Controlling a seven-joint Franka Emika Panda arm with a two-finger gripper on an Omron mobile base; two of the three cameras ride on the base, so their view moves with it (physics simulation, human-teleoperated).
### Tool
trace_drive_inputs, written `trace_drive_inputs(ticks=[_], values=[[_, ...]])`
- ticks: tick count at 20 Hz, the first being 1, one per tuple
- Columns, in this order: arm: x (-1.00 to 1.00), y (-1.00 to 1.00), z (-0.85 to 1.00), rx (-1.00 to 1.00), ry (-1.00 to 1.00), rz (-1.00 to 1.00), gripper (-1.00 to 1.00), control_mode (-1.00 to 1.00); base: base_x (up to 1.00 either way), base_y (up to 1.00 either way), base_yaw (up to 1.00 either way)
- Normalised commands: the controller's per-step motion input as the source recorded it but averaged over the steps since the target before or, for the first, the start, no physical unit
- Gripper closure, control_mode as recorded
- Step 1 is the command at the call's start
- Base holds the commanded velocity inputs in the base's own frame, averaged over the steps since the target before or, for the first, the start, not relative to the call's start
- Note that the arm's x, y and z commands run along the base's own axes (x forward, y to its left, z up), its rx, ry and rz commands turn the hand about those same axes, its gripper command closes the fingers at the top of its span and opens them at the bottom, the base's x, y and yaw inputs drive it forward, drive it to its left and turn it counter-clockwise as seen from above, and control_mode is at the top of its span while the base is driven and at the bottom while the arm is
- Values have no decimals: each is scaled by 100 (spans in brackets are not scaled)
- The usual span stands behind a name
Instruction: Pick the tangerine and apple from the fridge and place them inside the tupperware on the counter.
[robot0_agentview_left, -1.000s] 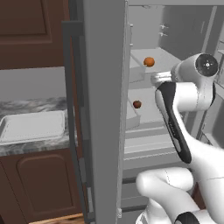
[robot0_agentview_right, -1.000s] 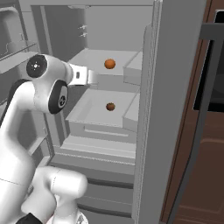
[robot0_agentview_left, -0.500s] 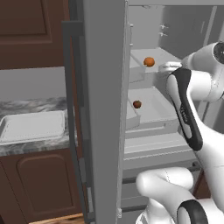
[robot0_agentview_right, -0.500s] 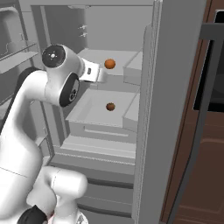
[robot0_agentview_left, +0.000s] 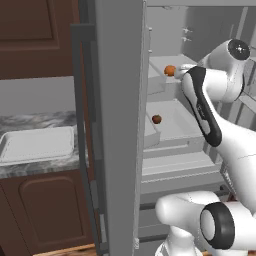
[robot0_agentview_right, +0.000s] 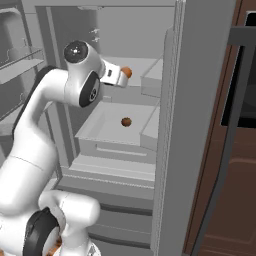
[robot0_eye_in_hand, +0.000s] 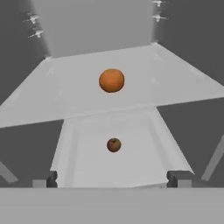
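Note:
The fridge (robot0_agentview_left: 120, 150) stands open. On its upper shelf lies the bright orange tangerine (robot0_eye_in_hand: 111, 80) (robot0_agentview_left: 170, 70) (robot0_agentview_right: 128, 72). The darker apple (robot0_eye_in_hand: 113, 145) (robot0_agentview_left: 156, 119) (robot0_agentview_right: 126, 121) rests in the tray-like shelf below. My gripper (robot0_eye_in_hand: 113, 179) is open and empty, reaching into the fridge at upper-shelf height, still well short of the tangerine, which sits straight ahead between the lines of the two fingertips (robot0_eye_in_hand: 179, 178). In the left base view the hand (robot0_agentview_left: 182, 70) seems almost to touch the tangerine's right side. The white tupperware (robot0_agentview_left: 37, 145) lies on the marbled counter (robot0_agentview_left: 30, 122) left of the fridge.
The open fridge door (robot0_agentview_left: 117, 75) with its dark bar handle (robot0_agentview_left: 82, 100) stands between the shelves and the counter. Dark brown cabinets (robot0_agentview_left: 40, 210) sit under the counter. A dark oven front (robot0_agentview_right: 240, 80) and brown panel flank the fridge's right side.
The arm has swung up and forward into the fridge, bringing the hand closer to the tangerine on the upper shelf. The fruits have not moved.

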Motion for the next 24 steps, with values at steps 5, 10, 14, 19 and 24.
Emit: trace_drive_inputs(ticks=[5,10,14,19,24], values=[[56,0,0,0,3,0,-100,-100,0,0,0],[63,0,-9,0,0,0,-100,-100,0,0,0],[60,0,-11,0,0,0,-100,-100,0,0,0],[52,0,-10,0,1,0,-100,-100,0,0,0],[42,-5,-14,0,2,0,-100,-100,0,0,0]])
